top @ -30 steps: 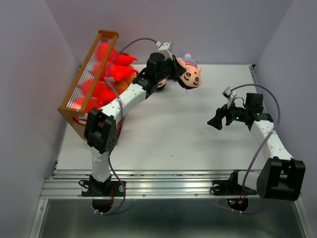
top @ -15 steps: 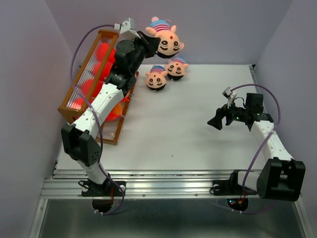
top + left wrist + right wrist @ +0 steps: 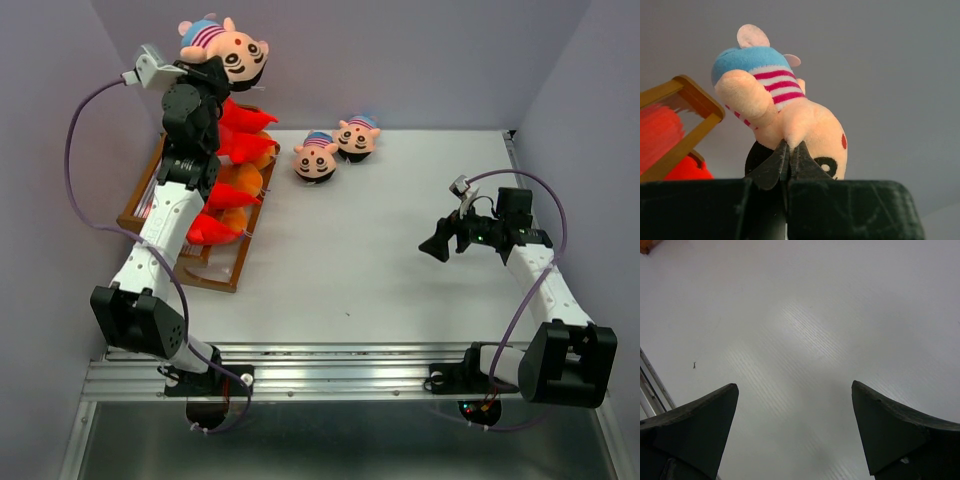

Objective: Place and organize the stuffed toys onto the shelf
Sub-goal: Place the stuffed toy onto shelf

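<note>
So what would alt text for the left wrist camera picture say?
The left claw, shut, pinches a peach-faced plush doll with blue pants and a red-striped shirt, before a grey wall; the orange-brown shelf corner and red toys show at left.

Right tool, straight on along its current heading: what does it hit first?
Most likely the bare white table: the wrist view shows only tabletop ahead of the open right tool. Nothing else sits in that line. How far ahead contact comes is unclear.
</note>
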Controlling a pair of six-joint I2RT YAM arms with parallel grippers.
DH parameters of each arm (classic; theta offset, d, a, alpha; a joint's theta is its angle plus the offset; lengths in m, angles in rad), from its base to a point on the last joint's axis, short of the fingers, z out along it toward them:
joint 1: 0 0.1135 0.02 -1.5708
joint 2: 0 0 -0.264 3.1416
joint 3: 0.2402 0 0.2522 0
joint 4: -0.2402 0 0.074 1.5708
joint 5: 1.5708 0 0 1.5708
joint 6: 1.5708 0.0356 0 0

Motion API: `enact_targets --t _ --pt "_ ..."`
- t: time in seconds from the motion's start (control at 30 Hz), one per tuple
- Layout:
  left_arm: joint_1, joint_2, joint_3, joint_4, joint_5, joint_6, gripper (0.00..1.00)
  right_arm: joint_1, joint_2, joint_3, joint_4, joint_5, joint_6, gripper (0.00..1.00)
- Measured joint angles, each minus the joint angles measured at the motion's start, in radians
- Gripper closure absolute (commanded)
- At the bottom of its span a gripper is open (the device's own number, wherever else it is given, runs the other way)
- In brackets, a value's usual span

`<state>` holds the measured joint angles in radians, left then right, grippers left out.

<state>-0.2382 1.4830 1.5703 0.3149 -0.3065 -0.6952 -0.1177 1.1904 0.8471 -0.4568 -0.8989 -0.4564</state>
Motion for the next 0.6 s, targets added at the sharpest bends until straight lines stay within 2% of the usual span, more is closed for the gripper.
enact_targets --t 0.33,0.6 --pt "0.066 0.043 -0.029 0.001 -0.096 -0.201 1.00 0.000 0.000 0.000 0.000 0.000 0.000 0.00" --pt "0.077 0.180 0.083 -0.094 -0.169 -0.356 1.00 0.000 -0.005 0.000 0.000 0.000 0.000 0.00"
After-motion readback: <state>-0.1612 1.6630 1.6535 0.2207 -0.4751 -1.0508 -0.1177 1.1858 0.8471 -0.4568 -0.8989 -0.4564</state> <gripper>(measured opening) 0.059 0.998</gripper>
